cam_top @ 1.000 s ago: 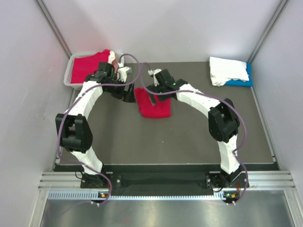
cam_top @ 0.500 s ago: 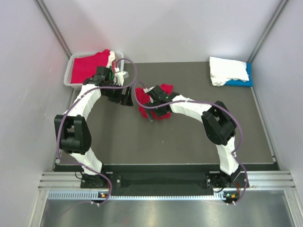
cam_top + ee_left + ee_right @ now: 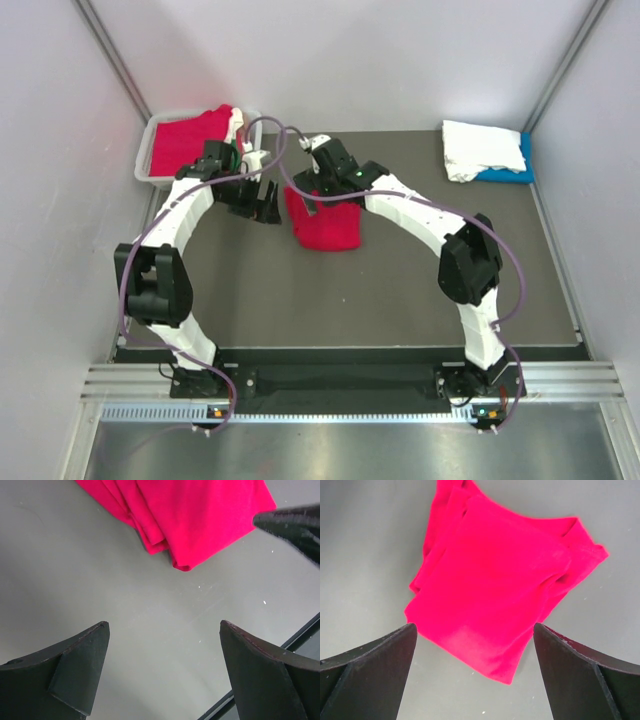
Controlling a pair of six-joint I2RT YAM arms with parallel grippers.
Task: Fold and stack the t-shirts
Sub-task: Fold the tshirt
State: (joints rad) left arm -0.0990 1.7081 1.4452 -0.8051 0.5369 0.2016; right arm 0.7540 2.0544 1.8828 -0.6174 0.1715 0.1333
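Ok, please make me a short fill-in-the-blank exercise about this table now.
The folded t-shirt in the middle of the table is ____.
In the far right corner, the white t-shirt lies on a bottom t-shirt coloured ____.
The left gripper and the right gripper both stand ____, holding nothing.
Missing words: red; blue; open.

The right arm (image 3: 405, 207) partly hides the red t-shirt (image 3: 328, 230).

No legible text or markings anywhere.
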